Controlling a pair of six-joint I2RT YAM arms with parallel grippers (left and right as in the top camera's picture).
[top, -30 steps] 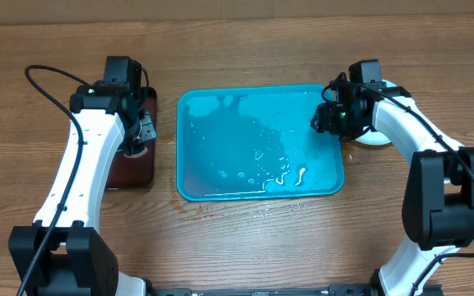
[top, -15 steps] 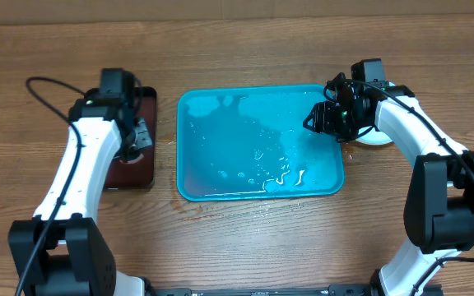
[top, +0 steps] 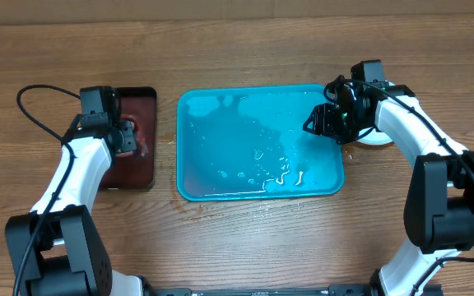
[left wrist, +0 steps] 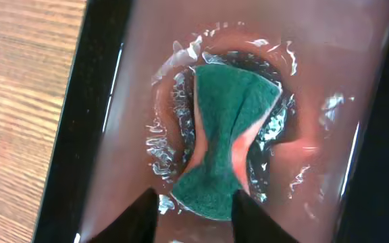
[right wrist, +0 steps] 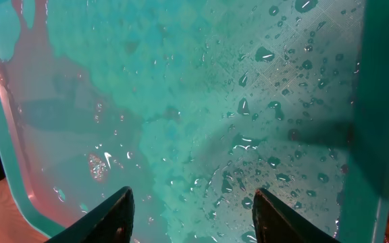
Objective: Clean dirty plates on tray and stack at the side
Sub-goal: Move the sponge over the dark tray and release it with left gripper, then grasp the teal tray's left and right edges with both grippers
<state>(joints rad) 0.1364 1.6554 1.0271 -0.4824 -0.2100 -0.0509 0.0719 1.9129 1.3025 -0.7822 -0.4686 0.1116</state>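
A: What has the left gripper (left wrist: 196, 214) done in the last second?

B: It was pressed together over the black tray (left wrist: 80, 121), and now its jaws stand apart. The sponge (left wrist: 231, 128) lies green side up in the shallow water just ahead of the fingertips. It is still pinched at the waist, and its near end sits between them. The arm has also swung outward, away from the turquoise tray (top: 220, 148).

A: So the sponge has been let go?

B: That is how it reads. Parking the sponge suggests the scrubbing is over, or at least paused.

A: And the right gripper (right wrist: 191, 202)?

B: It has hardly moved. Its jaws are spread and hold nothing. It hangs over the right side of the turquoise tray, and only wet plastic lies beneath it.

A: Where are the plates (top: 375, 140)?

B: Behind the right gripper, under its wrist, on the tabletop (top: 245, 247) just off the tray's edge. None lies on the tray below or ahead of either gripper.

A: How do they look?

B: Only a white, round rim shows, because the arm covers the rest. How many are stacked, and whether any red smear remains, cannot be told. The tray itself is beaded with drops, with a pale film toward its far end. Judged from that, the task looks close to finished.
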